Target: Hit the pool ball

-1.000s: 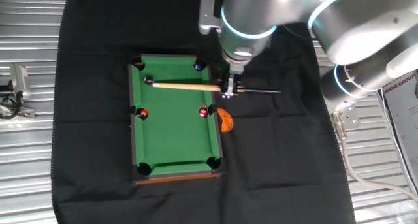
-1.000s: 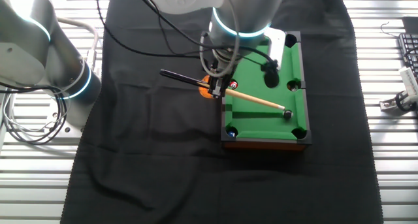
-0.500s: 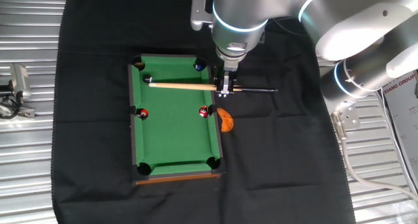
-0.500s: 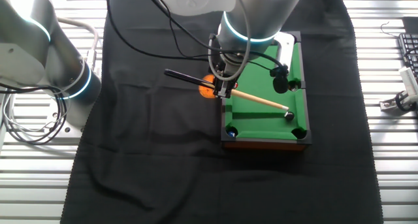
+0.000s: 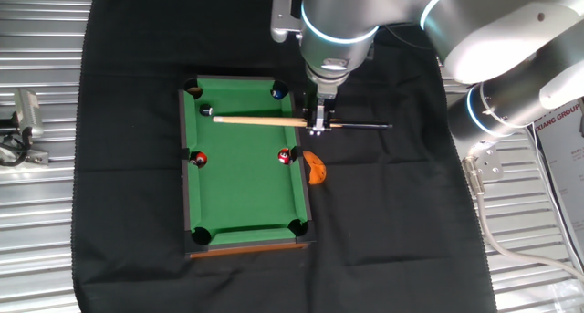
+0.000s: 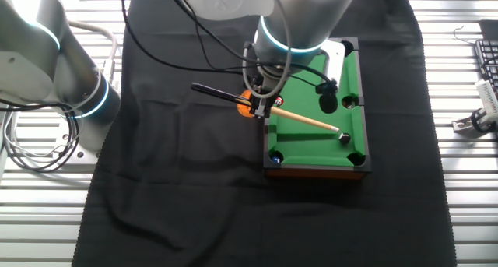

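Note:
The pool ball [image 5: 206, 111] is a tiny black ball near the far left corner pocket of the green mini pool table [image 5: 245, 194]. In the other fixed view the pool ball [image 6: 343, 138] lies just past the cue's tip. My gripper [image 5: 318, 126] is shut on a wooden cue stick [image 5: 260, 120] at the table's right rail. The cue lies level across the felt and its tip stops a short gap from the ball. Seen from the other side, the gripper [image 6: 261, 107] holds the cue stick [image 6: 307, 121] above the rail, and the cue's dark butt sticks out behind it.
Two red balls [image 5: 200, 159] [image 5: 285, 156] rest by the side pockets and a dark blue ball [image 5: 277, 93] by the far right pocket. An orange object [image 5: 316, 167] lies on the black cloth [image 5: 392, 213] beside the table. The base of my arm [image 5: 511, 103] stands at the right.
The gripper pushed the cue left toward the pool ball, then drew it back right a little. The ball sits about where it was.

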Robot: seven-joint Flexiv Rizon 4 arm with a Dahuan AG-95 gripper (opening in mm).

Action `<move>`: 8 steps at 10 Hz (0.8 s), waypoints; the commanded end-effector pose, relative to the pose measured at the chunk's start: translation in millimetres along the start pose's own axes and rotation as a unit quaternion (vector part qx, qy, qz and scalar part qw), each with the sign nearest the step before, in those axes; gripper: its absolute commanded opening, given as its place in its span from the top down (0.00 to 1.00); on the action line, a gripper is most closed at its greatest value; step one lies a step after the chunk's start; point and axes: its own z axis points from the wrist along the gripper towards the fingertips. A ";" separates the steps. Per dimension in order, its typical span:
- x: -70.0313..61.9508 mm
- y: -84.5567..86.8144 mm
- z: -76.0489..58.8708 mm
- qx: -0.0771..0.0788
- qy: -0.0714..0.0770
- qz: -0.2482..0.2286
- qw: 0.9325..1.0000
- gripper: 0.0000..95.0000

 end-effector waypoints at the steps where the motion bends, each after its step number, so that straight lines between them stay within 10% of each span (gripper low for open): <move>1: 5.3 -1.1 0.9 0.003 -0.002 -0.001 1.000 1.00; 8: 22.0 -1.5 -6.8 0.008 -0.005 -0.009 1.000 1.00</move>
